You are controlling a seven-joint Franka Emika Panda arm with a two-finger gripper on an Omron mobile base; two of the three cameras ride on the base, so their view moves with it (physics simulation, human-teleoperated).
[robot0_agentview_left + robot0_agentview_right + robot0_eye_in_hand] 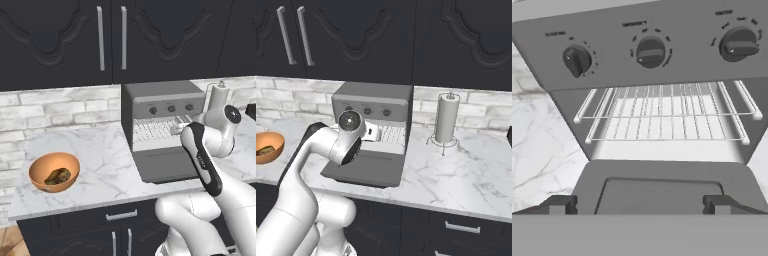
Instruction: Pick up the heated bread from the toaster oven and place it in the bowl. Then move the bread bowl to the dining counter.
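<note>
1. On the marble worktop (90,150), left base view: the bowl (54,171) sits left, near the front edge, well apart from the toaster oven (162,125). A brown bread piece (57,175) lies inside the bowl. The oven door (162,165) is dropped flat and the wire rack (155,131) looks bare where visible. The arm's wrist sits in front of the oven's right side and covers part of the opening; fingers can't be made out here. A paper towel holder (218,95) stands behind the arm.
2. Right base view: the bowl (267,146) is cut by the left edge, bread (265,150) in it. The arm's wrist blocks the oven's (373,127) left half. The paper towel holder (447,120) stands right of the oven, apart from it.
3. Hand view: the gripper (639,204) is spread wide, tips far apart at the bottom, holding nothing, above the open door (662,185). The rack (667,117) is bare; three knobs (650,51) above.
</note>
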